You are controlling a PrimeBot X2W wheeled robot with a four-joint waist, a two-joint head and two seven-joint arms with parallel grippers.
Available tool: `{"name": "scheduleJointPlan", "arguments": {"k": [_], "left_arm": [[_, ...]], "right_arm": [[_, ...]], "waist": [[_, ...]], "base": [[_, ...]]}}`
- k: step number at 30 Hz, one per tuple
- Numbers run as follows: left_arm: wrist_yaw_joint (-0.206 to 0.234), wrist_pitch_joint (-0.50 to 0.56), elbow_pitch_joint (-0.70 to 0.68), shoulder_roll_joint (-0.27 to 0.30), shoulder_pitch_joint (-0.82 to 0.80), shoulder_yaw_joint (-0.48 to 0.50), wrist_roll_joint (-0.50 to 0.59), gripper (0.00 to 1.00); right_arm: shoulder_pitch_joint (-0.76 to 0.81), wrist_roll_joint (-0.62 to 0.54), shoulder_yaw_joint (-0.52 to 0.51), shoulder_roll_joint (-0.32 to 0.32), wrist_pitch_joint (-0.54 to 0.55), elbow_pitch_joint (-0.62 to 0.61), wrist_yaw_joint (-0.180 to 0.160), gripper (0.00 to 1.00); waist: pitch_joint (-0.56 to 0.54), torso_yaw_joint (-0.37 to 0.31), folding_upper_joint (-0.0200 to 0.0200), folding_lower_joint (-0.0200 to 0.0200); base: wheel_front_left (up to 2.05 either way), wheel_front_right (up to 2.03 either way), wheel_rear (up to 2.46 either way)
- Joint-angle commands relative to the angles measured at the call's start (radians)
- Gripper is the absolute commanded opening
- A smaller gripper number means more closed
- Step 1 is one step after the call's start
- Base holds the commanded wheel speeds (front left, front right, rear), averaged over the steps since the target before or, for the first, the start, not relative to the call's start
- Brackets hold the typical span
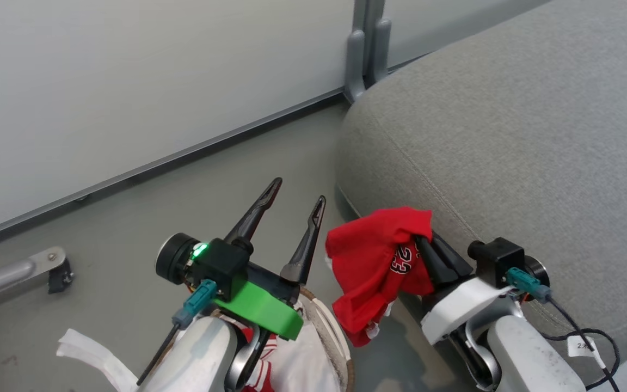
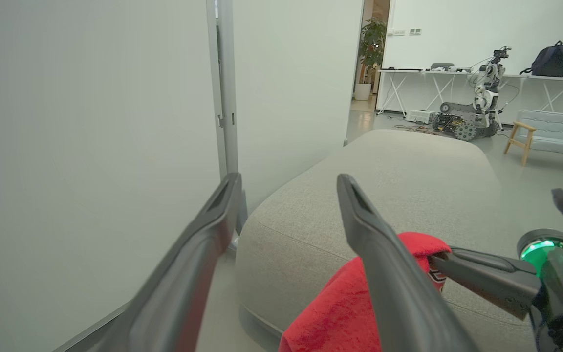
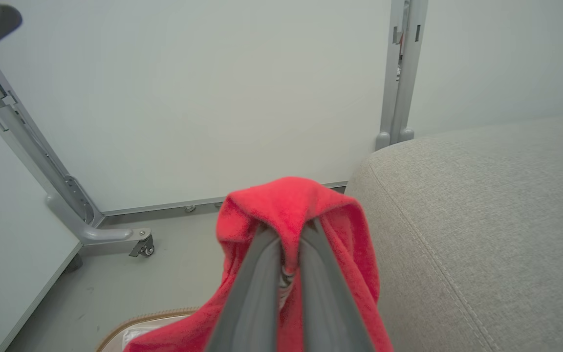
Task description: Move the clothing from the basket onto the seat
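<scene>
Room: pale partition panels [image 1: 128,81] joined at a grey post [image 1: 365,49]. Past the seat in the left wrist view, a white counter [image 2: 457,71] carries a dark backpack [image 2: 552,58]; another robot [image 2: 477,112] stands on the floor below it and a potted plant [image 2: 372,46] stands in a doorway.
Floor: smooth grey-green [image 1: 128,228], bare along the foot of the panels, with one castered panel foot [image 1: 55,269] resting on it.
Seat: big rounded grey fabric cushion [image 1: 509,136] with a stitched seam near its edge; nothing lies on top of the part I can see.
Basket: down by the robot's body, its white wall and brown woven rim [image 1: 329,321] just left of the seat.
Jersey: striped red-and-white trim [image 1: 260,374] shows inside the basket, under the left arm.
Red garment: bunched and hanging in the air [image 1: 370,267] between basket and seat, right by the seat's rounded side – I cannot tell whether it touches. A printed "23" shows on one fold.
Right gripper: [image 1: 425,242] fingers pinched together on the red garment, cloth draped over their tips.
Left gripper: [image 1: 299,191] fingers spread apart and empty – raised above the basket, pointing toward the panels.
</scene>
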Motion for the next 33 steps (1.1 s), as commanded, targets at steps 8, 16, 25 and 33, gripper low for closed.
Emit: {"name": "scheduleJointPlan", "arguments": {"k": [8,16,25,33], "left_arm": [[-0.003,-0.001,0.025,0.034,-0.076,-0.093,-0.017,1.00],[-0.003,-0.001,0.024,0.081,-0.127,-0.140,-0.024,1.00],[-0.003,-0.001,0.003,0.151,-0.176,-0.155,-0.005,1.00],[-0.003,-0.001,-0.013,0.195,-0.245,-0.166,-0.008,1.00]], "right_arm": [[-0.037,-0.077,-0.177,-0.005,-0.005,-0.087,-0.001,0.00],[-0.228,-0.112,-0.288,-0.102,-0.005,-0.109,-0.001,0.00],[-0.491,-0.164,-0.420,-0.260,-0.005,0.003,-0.001,0.00],[-0.658,-0.224,-0.522,-0.339,-0.005,0.124,-0.001,0.00]], "waist": [[0.141,-0.138,0.0000,0.0000],[0.269,-0.144,0.0000,0.0000],[0.444,-0.095,0.0000,0.0000],[0.577,-0.023,0.0000,0.0000]], "base": [[0.00,0.00,0.00],[0.00,0.00,0.00],[0.00,0.00,0.00],[0.00,0.00,0.00]]}}
